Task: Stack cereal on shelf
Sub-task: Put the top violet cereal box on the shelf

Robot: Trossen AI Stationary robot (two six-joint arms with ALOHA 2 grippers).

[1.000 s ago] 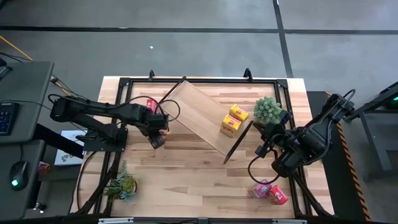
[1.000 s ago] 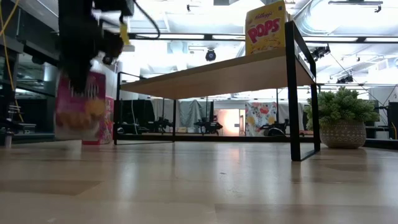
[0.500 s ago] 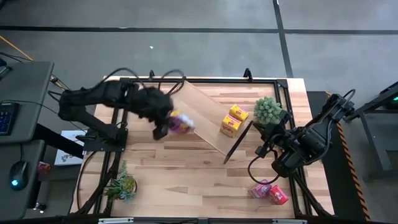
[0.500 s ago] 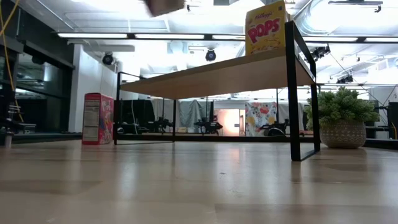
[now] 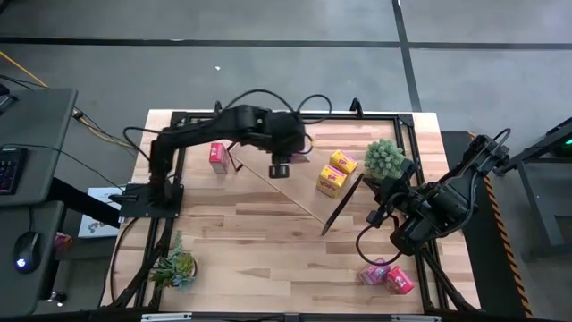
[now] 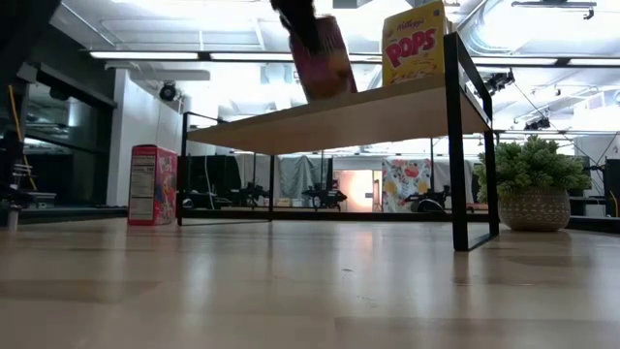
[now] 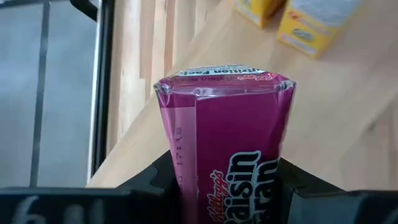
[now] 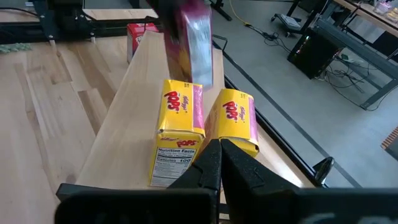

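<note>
Your left pincer [image 5: 280, 168] has carried the magenta cereal box [image 7: 227, 146] across from the left part of the desk [image 5: 268, 259], where it was 1 second ago, and now holds it over the shelf [image 5: 299, 183] in the upper middle of the high view. The fingers are part open and clamped on the box's 2 sides, as the left wrist view shows plainly, with the light-wood board right under it.

In the low view the box hangs tilted in the upper centre of the frame, its lower end close to the board. I cannot tell whether it touches. It sits just left of the 2 yellow cereal boxes [image 5: 336, 173], which stand on the shelf at centre right of the high view.

So the carry looks done and the set-down is, I judge, the step at hand. You will likely need to level the box before release, or it may tip.

The red cereal box [image 5: 217, 154] has been left standing on the desk beside the shelf's upper-left end. 2 more boxes [image 5: 388, 276] lie at the lower right of the desk, still to be stacked.

Your right pincer [image 8: 220, 163] waits at right of the high view, fingers closed on nothing, pointing at the yellow boxes.
</note>
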